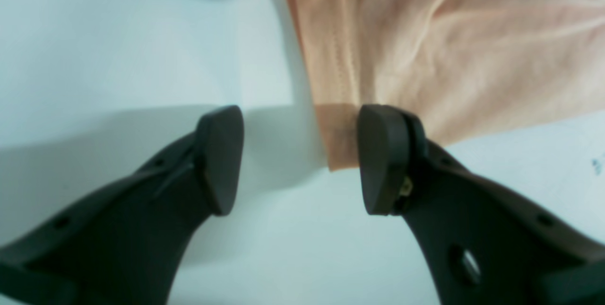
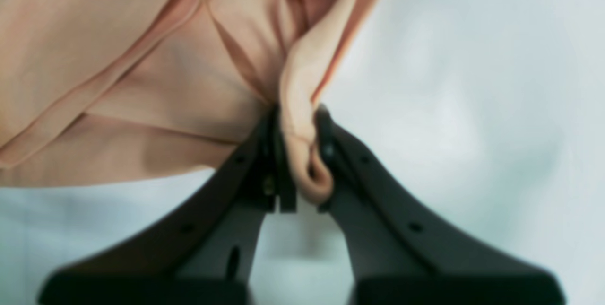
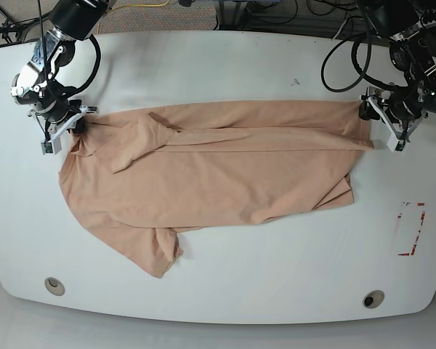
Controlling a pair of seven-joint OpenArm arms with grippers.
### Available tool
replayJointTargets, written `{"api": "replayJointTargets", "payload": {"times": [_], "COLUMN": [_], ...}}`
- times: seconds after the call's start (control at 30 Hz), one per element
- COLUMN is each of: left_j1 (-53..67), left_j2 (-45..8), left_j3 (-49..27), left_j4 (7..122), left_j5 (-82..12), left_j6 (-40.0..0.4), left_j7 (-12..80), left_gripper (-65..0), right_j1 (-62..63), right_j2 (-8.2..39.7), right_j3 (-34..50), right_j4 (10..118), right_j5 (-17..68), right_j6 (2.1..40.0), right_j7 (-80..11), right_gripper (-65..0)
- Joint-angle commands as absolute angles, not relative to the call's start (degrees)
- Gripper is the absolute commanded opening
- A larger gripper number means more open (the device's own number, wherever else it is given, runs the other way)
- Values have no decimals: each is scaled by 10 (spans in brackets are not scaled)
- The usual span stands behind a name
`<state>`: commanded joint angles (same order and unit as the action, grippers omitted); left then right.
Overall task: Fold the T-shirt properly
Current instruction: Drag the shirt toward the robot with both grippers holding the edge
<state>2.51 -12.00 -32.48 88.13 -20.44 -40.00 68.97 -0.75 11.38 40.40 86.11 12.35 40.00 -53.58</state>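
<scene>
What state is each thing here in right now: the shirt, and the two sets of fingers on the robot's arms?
T-shirt: spread sideways on the table, partly folded over, wrinkled, one sleeve sticking out at the bottom.
Right gripper: fingers shut on a bunched fold of the T-shirt.
Left gripper: fingers open, a shirt corner lying between them, not gripped.
Table: white, the shirt lying on it.

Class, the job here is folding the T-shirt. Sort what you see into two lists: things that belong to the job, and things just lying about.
Belongs to the job:
T-shirt
right gripper, shut on a bunch of the shirt
left gripper, open at the shirt's corner

Just lying about:
red-outlined marking on the table
cables at the far edge
</scene>
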Motion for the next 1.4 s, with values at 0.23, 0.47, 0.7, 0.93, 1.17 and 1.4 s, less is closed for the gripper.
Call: {"api": "replayJointTargets", "payload": {"times": [0.23, 0.47, 0.7, 0.93, 1.17, 1.4], "left_j1": [24, 29, 65, 107, 145, 195], "left_j2": [-120, -121, -145, -164, -184, -203], "left_j3": [-273, -272, -291, -318, -324, -337], "left_j4": [853, 856, 879, 923, 945, 991], "left_j5": [-203, -202, -204, -204, -204, -204], "left_j6": [-400, -400, -400, -400, -400, -400], "left_j7": [689, 688, 688, 690, 691, 691], "left_gripper": [-524, -608, -612, -612, -611, -610], "right_j1": [-7, -8, -58, -113, -175, -225], "right_j2": [114, 114, 84, 49, 11, -8], "right_j3": [404, 408, 403, 403, 403, 403], "right_j4": [861, 873, 955, 1028, 1096, 1127], "right_j5": [124, 124, 124, 124, 124, 124], "right_j6": [400, 400, 400, 400, 400, 400], "right_j7": [-536, -567, -581, -607, -621, -629], "right_gripper": [-634, -637, -637, -637, -637, -637]}}
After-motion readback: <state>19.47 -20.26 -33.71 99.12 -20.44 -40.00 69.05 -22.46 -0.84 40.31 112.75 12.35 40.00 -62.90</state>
